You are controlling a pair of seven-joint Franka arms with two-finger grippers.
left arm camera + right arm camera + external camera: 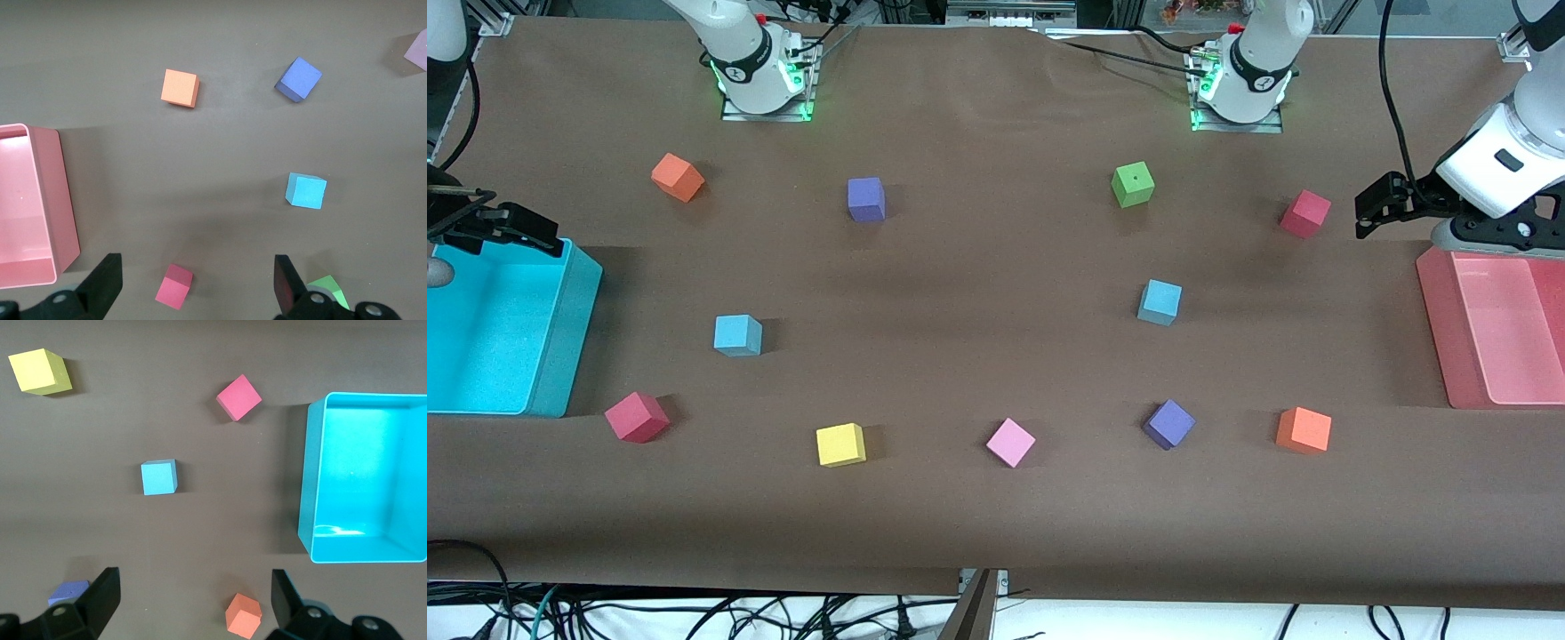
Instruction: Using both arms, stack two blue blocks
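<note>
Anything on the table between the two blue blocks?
No. In the front view, only bare brown tabletop lies between the blue block and the other blue block.

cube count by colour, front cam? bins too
blue cubes: 2
purple cubes: 2
orange cubes: 2
red cubes: 2
green cube: 1
yellow cube: 1
pink cube: 1
cyan bin: 1
pink bin: 1
Total: 11 cubes, 2 bins
</note>
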